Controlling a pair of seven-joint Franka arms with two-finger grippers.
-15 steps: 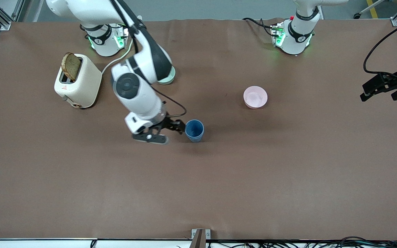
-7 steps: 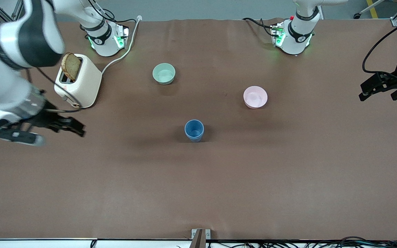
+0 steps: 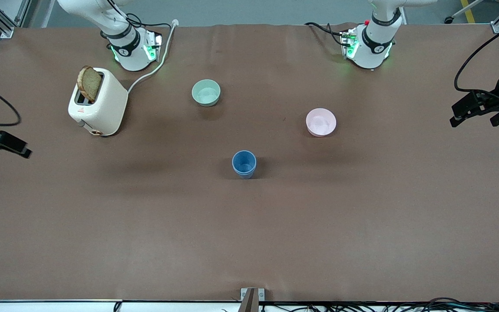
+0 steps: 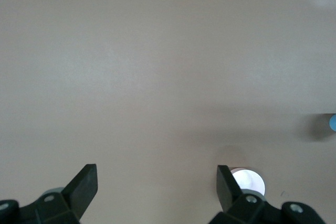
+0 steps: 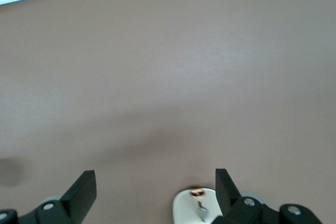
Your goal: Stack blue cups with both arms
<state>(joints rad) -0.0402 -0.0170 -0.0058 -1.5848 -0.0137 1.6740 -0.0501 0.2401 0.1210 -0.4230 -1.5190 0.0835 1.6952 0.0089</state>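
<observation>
One blue cup outline (image 3: pixel 244 164) stands upright on the brown table, nearer the front camera than both bowls. I cannot tell whether a second cup sits nested in it. No other blue cup shows. My right gripper (image 3: pixel 2 143) is up over the table's edge at the right arm's end, open and empty (image 5: pixel 156 179). My left gripper (image 3: pixel 477 118) is up over the left arm's end of the table, open and empty (image 4: pixel 156 174). The cup's edge shows in the left wrist view (image 4: pixel 332 123). Both grippers are well apart from the cup.
A mint-green bowl (image 3: pixel 206 92) and a pink bowl (image 3: pixel 321 122) sit farther from the front camera than the cup. A white toaster (image 3: pixel 98 102) with a slice of toast stands toward the right arm's end; it shows in the right wrist view (image 5: pixel 197 205). The pink bowl shows in the left wrist view (image 4: pixel 248 181).
My right arm swung away from beside the blue cup, past the toaster, to its end of the table, uncovering the mint-green bowl. The cup stayed put. My left arm barely moved.
</observation>
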